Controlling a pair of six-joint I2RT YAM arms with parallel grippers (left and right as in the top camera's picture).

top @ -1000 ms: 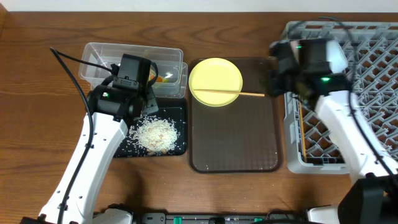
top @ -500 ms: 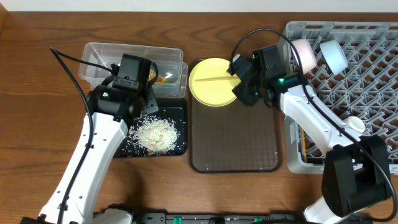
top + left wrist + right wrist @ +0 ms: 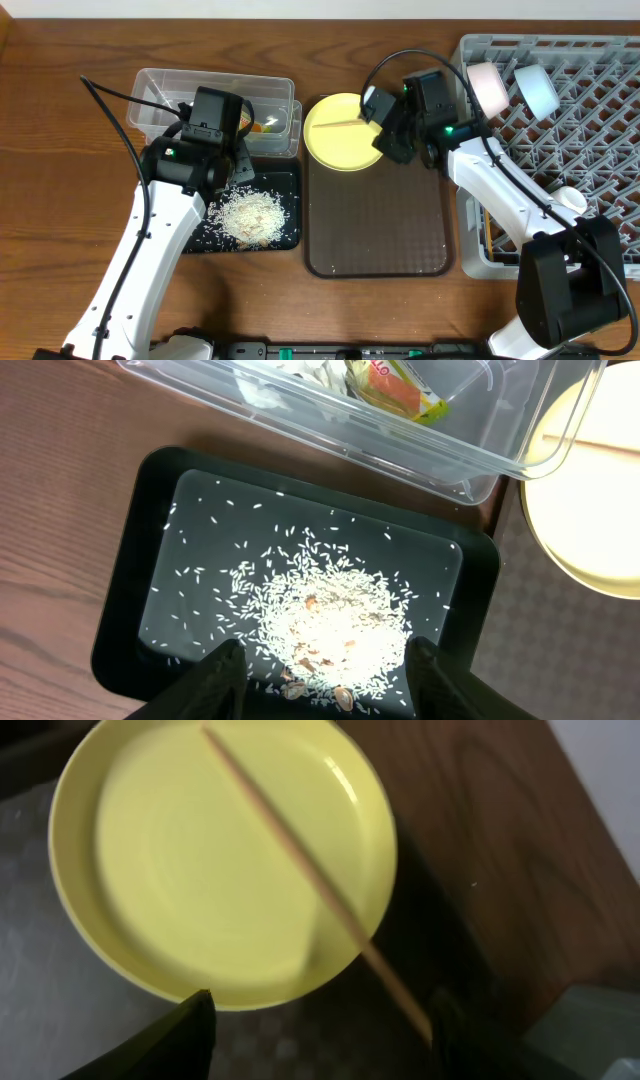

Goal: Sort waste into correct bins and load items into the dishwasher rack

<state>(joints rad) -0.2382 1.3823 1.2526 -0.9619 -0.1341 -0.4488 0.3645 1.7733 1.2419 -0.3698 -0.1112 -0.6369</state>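
The wooden stick [image 3: 300, 870] lies across the yellow plate [image 3: 180, 890], running in the right wrist view from about 11 o'clock to 4 o'clock, its lower end reaching past the rim. That end stops just beside the finger on the 4 o'clock side; whether they touch I cannot tell. The right gripper [image 3: 322, 1015] hangs over the plate's edge with its fingers spread wide, clamping nothing. In the overhead view the plate sits at the 12 o'clock end of the brown tray [image 3: 375, 230], with the dishwasher rack [image 3: 600, 130] at 3 o'clock, two bowls [image 3: 488, 88] standing in it. At 9 o'clock the left gripper [image 3: 328, 652], jaws apart and unladen, hovers over rice [image 3: 330, 620] on a black tray [image 3: 130, 560], beside a clear container [image 3: 400, 440].
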